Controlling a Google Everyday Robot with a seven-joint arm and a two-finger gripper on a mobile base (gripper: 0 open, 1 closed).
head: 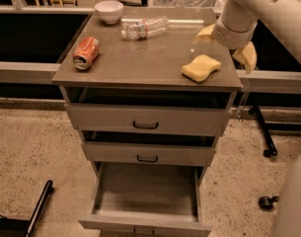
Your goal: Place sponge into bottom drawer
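The pale yellow sponge lies on the cabinet top near its front right corner. My gripper hovers just behind and to the right of the sponge, open and empty. One cream finger is over the top behind the sponge. The other finger hangs past the right edge. The bottom drawer is pulled wide open below, and its grey floor is bare.
An orange soda can lies on its side at the left of the top. A clear plastic bottle and a white bowl are at the back. The two upper drawers are slightly ajar. Chair casters stand on the floor to the right.
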